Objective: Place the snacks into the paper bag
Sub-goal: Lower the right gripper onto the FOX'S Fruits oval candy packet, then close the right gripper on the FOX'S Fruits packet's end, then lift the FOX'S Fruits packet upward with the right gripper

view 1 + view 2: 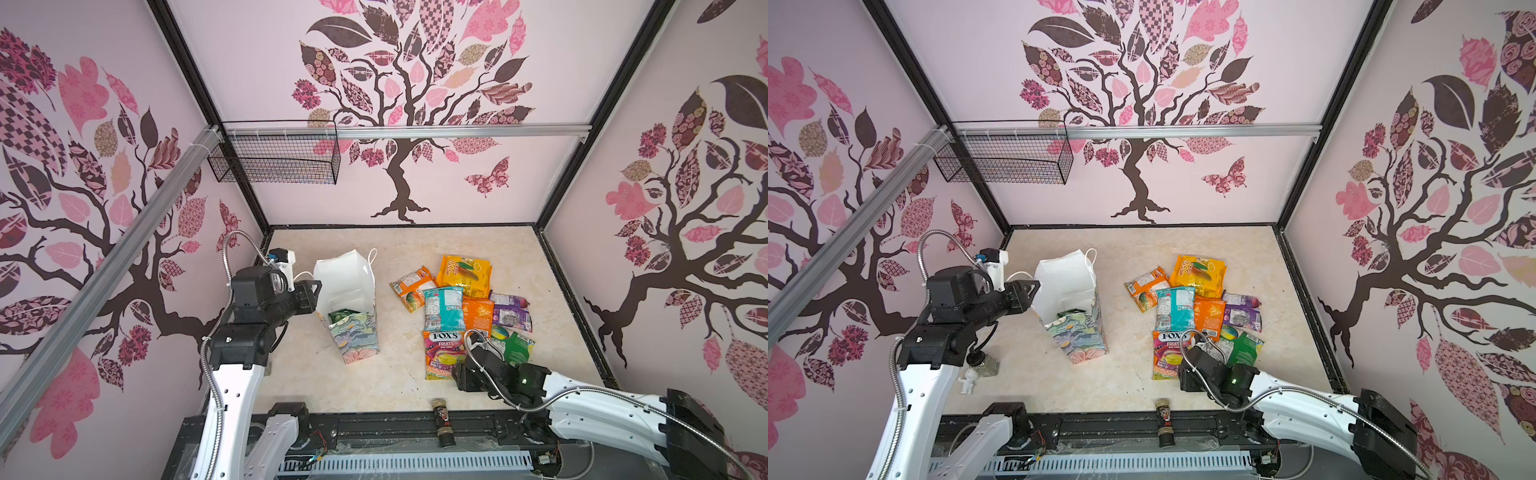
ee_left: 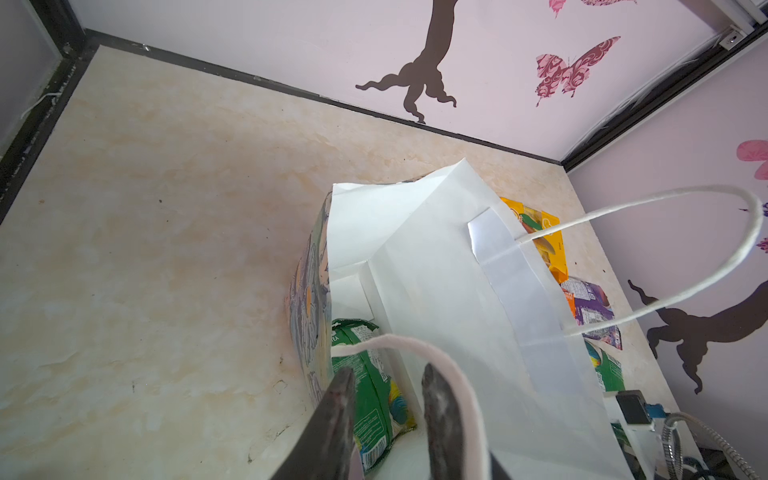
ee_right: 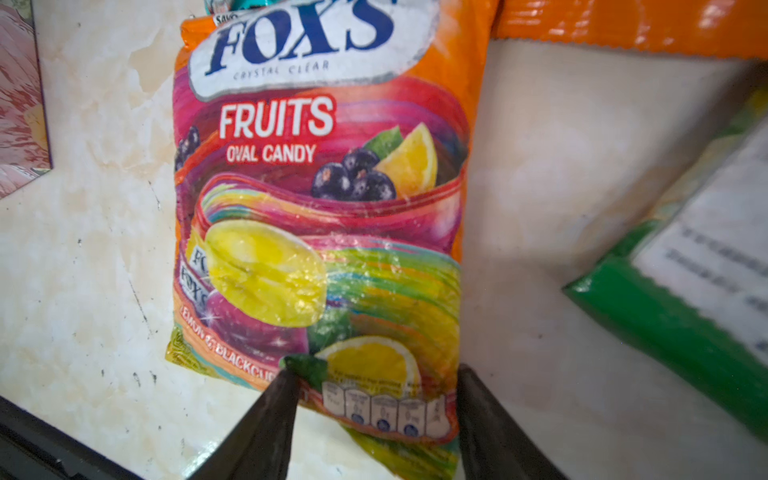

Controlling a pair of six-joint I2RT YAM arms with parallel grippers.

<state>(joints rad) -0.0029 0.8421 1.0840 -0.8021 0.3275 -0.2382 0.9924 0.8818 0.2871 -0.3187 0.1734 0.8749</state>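
Note:
The paper bag (image 1: 358,337) (image 1: 1080,338) stands left of centre, leaning away with its white inside (image 2: 436,270) showing. A green snack packet (image 2: 365,374) lies in it. My left gripper (image 2: 388,372) (image 1: 311,291) is at the bag's rim, open, with a white cord handle (image 2: 449,365) looped over one finger. Loose snacks lie to the right: yellow (image 1: 465,274), teal (image 1: 444,307), orange (image 1: 478,313), purple (image 1: 511,311) and green (image 1: 513,343). My right gripper (image 3: 379,370) (image 1: 461,372) is open, its fingers on either side of the bottom edge of the FOX'S fruits packet (image 3: 324,208) (image 1: 442,353).
A small dark bottle (image 1: 442,419) lies at the front edge of the floor. A black wire basket (image 1: 274,160) hangs on the back rail. A white figurine (image 1: 969,380) and a small jar with a dark lid sit under the left arm. Walls close in on three sides.

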